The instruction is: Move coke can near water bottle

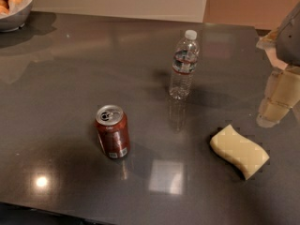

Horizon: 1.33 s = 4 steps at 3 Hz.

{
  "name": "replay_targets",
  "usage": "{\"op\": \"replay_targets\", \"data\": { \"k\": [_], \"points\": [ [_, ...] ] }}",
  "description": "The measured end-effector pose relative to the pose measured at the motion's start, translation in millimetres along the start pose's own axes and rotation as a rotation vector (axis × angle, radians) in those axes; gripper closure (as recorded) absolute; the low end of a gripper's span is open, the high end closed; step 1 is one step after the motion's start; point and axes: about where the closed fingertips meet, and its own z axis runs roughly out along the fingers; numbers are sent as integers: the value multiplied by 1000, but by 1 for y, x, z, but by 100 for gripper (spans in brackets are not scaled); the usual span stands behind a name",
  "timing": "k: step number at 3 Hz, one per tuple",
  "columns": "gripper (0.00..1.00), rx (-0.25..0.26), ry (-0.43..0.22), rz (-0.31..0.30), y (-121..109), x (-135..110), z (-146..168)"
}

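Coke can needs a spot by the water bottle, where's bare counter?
Bare counter lies left of the water bottle and between it and the coke can. Right is tighter: sponge below, gripper at the right edge.

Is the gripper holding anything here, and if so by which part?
Nothing is held. The gripper is at the right edge, apart from the standing coke can, the water bottle and the sponge.

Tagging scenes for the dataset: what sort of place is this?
Probably a kitchen or break-room counter: glossy dark countertop, a bowl of food at the far left, a sponge near the coke can and water bottle. The tool hangs at the right edge.
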Motion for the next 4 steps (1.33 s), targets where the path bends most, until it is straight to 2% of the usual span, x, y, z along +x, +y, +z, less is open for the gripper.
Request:
{"op": "replay_targets", "data": {
  "k": [1, 2, 3, 4],
  "points": [
    [0, 2, -4, 0, 0, -1, -1],
    [0, -25, -69, -39, 3, -25, -4],
    [0, -71, -159, -93, 17, -69, 1],
    [0, -115, -230, -159, 41, -113, 10]
  ]
}}
